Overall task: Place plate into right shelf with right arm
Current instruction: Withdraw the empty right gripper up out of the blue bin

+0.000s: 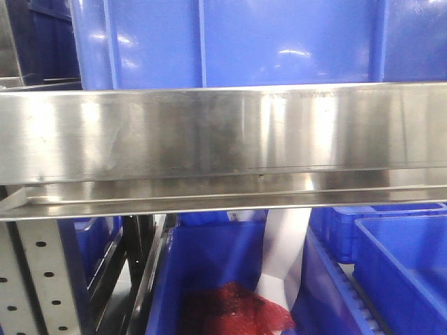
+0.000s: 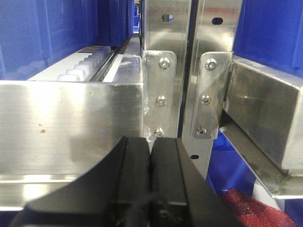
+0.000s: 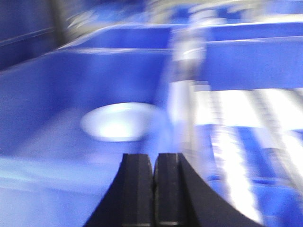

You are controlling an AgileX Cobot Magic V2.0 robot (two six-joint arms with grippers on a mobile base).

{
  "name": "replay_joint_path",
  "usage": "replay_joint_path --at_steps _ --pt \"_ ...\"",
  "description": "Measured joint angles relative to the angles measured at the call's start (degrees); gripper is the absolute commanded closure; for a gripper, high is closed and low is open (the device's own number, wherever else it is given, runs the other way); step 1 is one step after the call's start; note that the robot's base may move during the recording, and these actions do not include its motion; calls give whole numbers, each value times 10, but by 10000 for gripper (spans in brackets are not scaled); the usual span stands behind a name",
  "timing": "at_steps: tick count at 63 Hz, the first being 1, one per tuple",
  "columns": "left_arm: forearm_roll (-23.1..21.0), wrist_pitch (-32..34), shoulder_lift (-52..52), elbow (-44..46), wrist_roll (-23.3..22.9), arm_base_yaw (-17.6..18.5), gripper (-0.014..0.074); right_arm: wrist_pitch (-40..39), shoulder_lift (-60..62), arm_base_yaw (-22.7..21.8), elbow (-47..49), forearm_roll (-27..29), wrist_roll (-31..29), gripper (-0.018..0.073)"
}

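In the blurred right wrist view, the white round plate (image 3: pixel 118 122) lies flat on the floor of a big blue bin (image 3: pixel 57 94) of the right shelf. My right gripper (image 3: pixel 154 158) hangs in front of the plate and apart from it, shut with nothing between its fingers. The shelf's brushed steel rail (image 1: pixel 223 132) fills the front view, with blue bins above and below it. My left gripper (image 2: pixel 150 142) is shut and empty, close in front of a steel rail (image 2: pixel 71 123) and its bolted uprights (image 2: pixel 161 71).
Under the rail, a blue bin (image 1: pixel 209 279) holds a red mesh item (image 1: pixel 237 310) and a white paper strip (image 1: pixel 286 244). More blue bins (image 1: pixel 401 258) stand to the right. A perforated grey upright (image 1: pixel 35 279) is at lower left. A white roller track (image 3: pixel 246 142) runs beside the plate's bin.
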State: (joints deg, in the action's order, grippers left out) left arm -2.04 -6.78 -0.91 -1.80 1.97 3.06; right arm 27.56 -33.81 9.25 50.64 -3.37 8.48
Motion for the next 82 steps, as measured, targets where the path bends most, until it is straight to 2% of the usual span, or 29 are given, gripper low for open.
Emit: replay_joint_path --at_steps 19,40,50,71,82 --pt "0 0 0 0 0 0 643 -160 164 -77 -234 -11 8 504" --pt "0 0 0 0 0 0 643 -305 331 -85 -475 -11 8 504" --pt "0 0 0 0 0 0 643 -330 343 -85 -515 -11 8 504" --pt "0 0 0 0 0 0 643 -326 343 -69 -521 -9 7 504" --pt "0 0 0 0 0 0 643 -312 343 -64 -521 27 -6 504"
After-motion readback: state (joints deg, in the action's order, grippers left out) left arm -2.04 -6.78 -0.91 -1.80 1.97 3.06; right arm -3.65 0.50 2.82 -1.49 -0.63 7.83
